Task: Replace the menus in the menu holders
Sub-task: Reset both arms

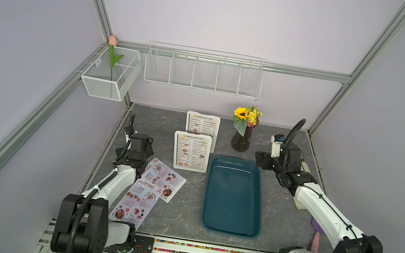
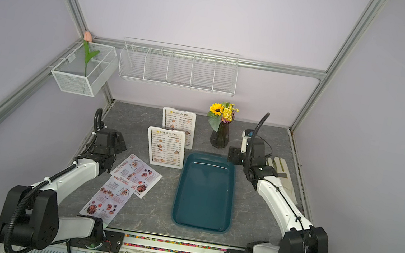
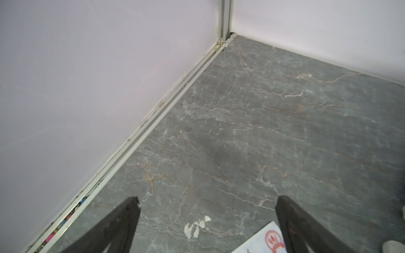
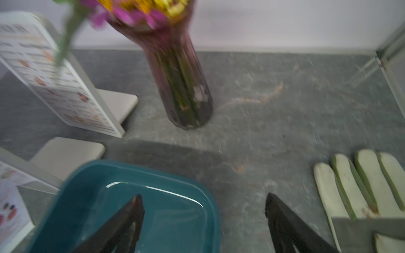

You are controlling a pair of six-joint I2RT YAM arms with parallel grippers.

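- Beneath both grippers, a grey marble-patterned bench [image 1: 283, 202] carries everything. The left gripper [image 3: 208, 199] hangs over bare stone towards the far left corner, and the right gripper [image 4: 203, 197] hangs over the far right part.
- A dark teal rectangular plastic tray [image 1: 232, 199] lies flat between the two grippers, closer to the right one. In the right wrist view one finger [image 4: 131, 214] of that gripper sits above the tray's far corner and the other is above bare bench.
- Two white translucent tent-shaped menu holders stand upright between the grippers, on the left gripper's side of the tray. The nearer holder [image 1: 191, 152] partly hides the farther holder [image 1: 203, 123] just behind it.
- Each holder shows a white "DIM SUM INN" menu: the nearer white menu [image 2: 165, 150] and the farther white menu [image 2: 179, 121].
- Two pinkish "SPECIAL MENU" sheets with food photos lie flat just beside the left gripper, on its tray side, with their edges overlapping. The upper pink menu [image 1: 163, 179] is closer to that gripper than the lower pink menu [image 1: 137, 202].
- A pale work glove [image 2: 282, 168] lies flat just beside the right gripper, on the side away from the tray.
- A dark ribbed glass vase [image 1: 241, 142] of yellow flowers stands ahead of the right gripper, near the farther holder.
- Both grippers are spread wide with nothing between their fingers.
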